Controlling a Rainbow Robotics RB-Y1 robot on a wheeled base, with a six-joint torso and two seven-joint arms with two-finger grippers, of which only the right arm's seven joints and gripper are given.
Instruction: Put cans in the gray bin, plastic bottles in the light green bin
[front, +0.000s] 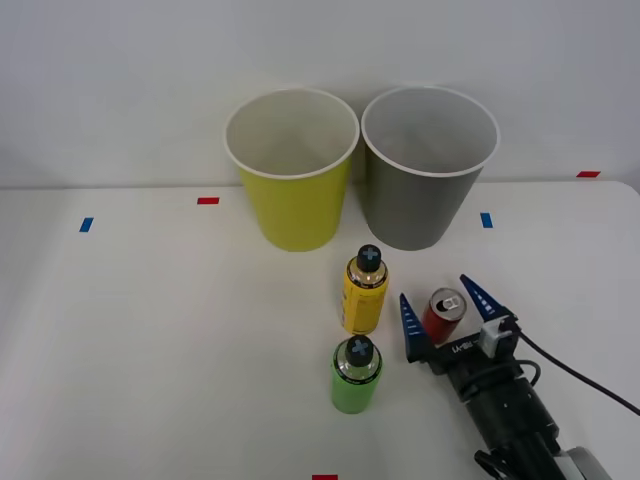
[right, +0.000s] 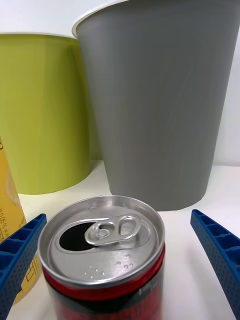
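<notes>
Your right gripper (front: 446, 310) stands wide open around the can (front: 443, 314); one blue ribbed finger (front: 410, 322) is on the can's left and the other on its right, and neither pad touches the can; in the wrist view you see a clear gap of tabletop between the can (right: 102, 260) and each finger (right: 220, 252), so it has hold of nothing.

Your right arm (front: 510, 405) comes in low from the near right corner of the tabletop (front: 150, 350), stretched forward and slightly leftward, with the gripper down at the can's height and a black cable trailing off to the right.

Count what you have: one red can, upright, silver top with its pull tab and an open mouth; two bottles with black caps, the yellow bottle (front: 365, 290) just left of the can and the green bottle (front: 356, 375) nearer to you, just in front of the yellow one, both upright; two bins at the far side, the light green bin (front: 293, 195) on the left and the gray bin (front: 420, 195) on the right, standing side by side with rims nearly touching; the gray bin is straight beyond the can, and the light green bin sits beyond the yellow bottle.
</notes>
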